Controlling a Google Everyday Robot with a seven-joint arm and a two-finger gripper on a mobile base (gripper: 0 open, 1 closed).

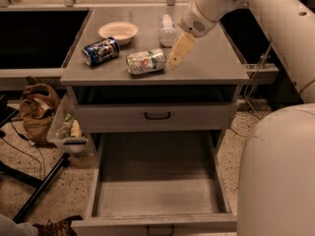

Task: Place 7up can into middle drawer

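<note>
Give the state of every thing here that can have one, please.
7up can: lying on its side on the cabinet top.
blue can: lying on its side.
bowl: upright, looks empty.
middle drawer: pulled open, tray empty.
top drawer: shut.
gripper: beside the 7up can, not holding it.

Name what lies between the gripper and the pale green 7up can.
Only bare grey cabinet top, in the camera view; the gripper is just right of the pale 7up can.
</note>
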